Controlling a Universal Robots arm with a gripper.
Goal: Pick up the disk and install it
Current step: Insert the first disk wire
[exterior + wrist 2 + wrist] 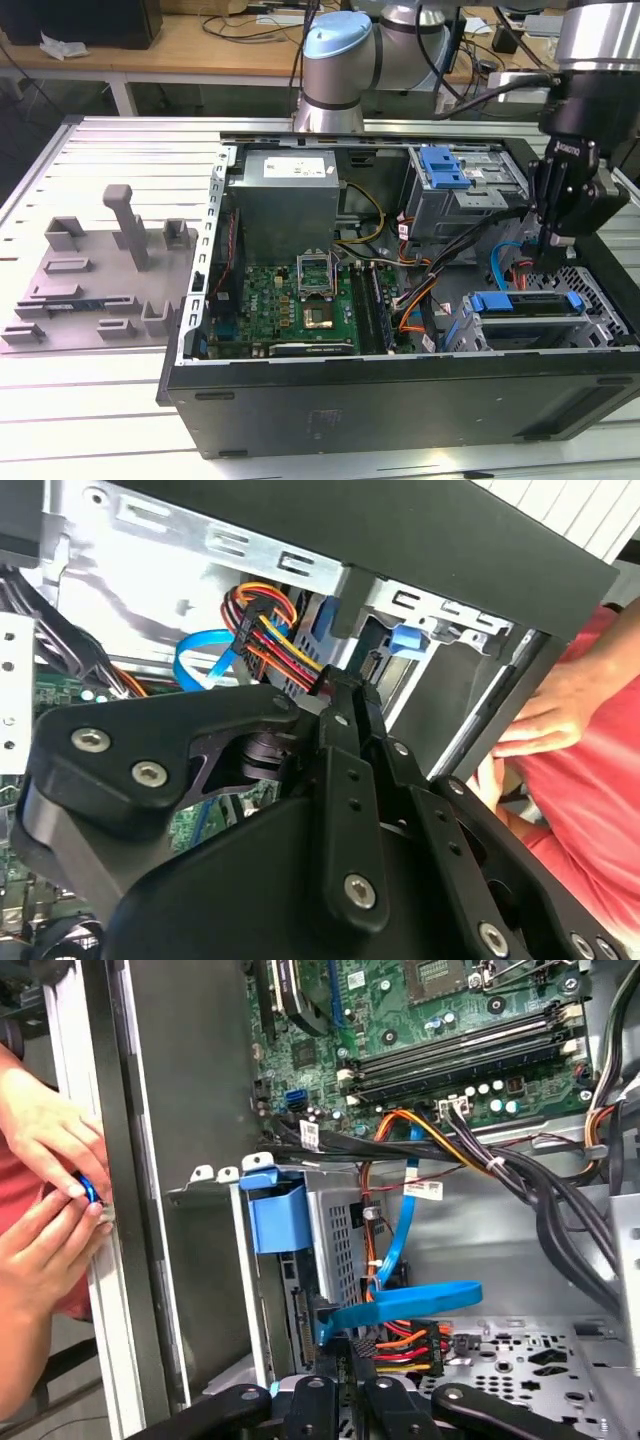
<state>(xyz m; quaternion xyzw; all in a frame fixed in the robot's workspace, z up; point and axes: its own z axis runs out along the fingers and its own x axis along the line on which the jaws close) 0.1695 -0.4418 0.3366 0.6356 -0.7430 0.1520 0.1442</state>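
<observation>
Just above the seated disk (pixel 528 303) hangs the end effector (pixel 556 240).

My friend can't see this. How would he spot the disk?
Look in the open black computer case, at its near corner on the exterior view's right, below the gripper. The disk is the flat grey slab with blue tabs at both ends.
</observation>
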